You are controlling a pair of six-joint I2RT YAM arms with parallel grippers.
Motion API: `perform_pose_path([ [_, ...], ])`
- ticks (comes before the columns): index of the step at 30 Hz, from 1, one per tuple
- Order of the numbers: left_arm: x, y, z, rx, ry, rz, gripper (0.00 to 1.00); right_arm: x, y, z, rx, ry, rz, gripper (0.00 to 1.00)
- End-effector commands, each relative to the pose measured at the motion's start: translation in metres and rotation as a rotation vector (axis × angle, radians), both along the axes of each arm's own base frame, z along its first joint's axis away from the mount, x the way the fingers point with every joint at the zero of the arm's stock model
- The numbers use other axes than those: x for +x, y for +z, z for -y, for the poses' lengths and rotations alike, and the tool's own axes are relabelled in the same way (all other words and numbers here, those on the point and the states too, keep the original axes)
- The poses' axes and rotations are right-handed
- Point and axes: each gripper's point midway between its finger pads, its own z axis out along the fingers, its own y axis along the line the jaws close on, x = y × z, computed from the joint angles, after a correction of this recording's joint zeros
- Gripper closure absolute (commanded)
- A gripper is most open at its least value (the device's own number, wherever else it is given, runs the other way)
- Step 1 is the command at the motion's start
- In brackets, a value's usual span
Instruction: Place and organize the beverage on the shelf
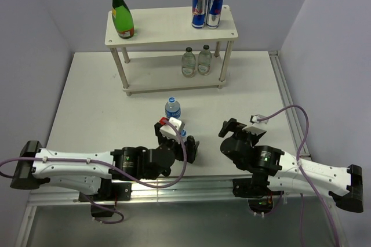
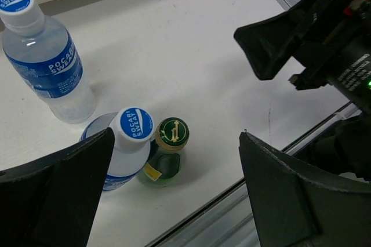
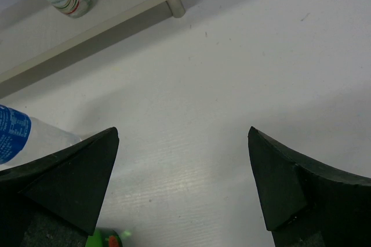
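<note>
**A:** Starting overhead, where does the stock stand?

**B:** The shelf (image 1: 168,26) is at the far middle of the table (image 1: 87,102). Its top tier carries one green bottle (image 1: 122,18) at the left end and two cans (image 1: 207,8) at the right. Two pale bottles (image 1: 196,61) stand side by side on the lower tier, right of centre. Like seems grouped with like, so I judge the gap beside the green bottle is meant for its twin.

**A:** And off the shelf?

**B:** A blue bottle (image 1: 173,108) stands upright on the table, just near of the shelf. The left gripper (image 1: 175,137) hangs just near of that. The right gripper (image 1: 239,130) sits further right over bare table.

**A:** Left wrist view?

**B:** The jaws are spread wide and grip nothing. Below and between them a second blue bottle (image 2: 128,142) and a second green bottle (image 2: 170,151) stand upright, touching each other. The first blue bottle is apart from them, far and to the left. The pair is packed tight, so a finger likely has no room between them. Closing on one could tip its neighbour.

**A:** Right wrist?

**B:** Those jaws are apart too, with only table between them. The pale bottles show at the far left on the lower tier, and the blue bottle shows at the left edge. My guess is this arm waits aside to leave the left arm room.
</note>
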Motion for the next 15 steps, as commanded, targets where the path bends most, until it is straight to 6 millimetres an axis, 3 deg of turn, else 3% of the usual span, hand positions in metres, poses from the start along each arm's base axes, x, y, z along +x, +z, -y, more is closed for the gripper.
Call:
perform_pose_path([
  [1, 0.004, 0.043, 0.000, -0.063, 0.069, 0.034, 0.04, 0.003, 0.009, 0.001, 0.030, -0.031, 0.041, 0.00],
  [10, 0.020, 0.091, -0.061, -0.143, 0.219, 0.086, 0.03, 0.003, 0.007, -0.001, 0.031, -0.019, 0.038, 0.00],
  [13, 0.014, 0.109, -0.064, -0.206, 0.156, 0.089, 0.04, 0.003, 0.005, -0.002, 0.027, -0.020, 0.036, 0.00],
  [15, 0.008, 0.110, -0.054, -0.213, 0.087, 0.088, 0.04, 0.003, 0.004, -0.002, 0.024, -0.020, 0.034, 0.00],
])
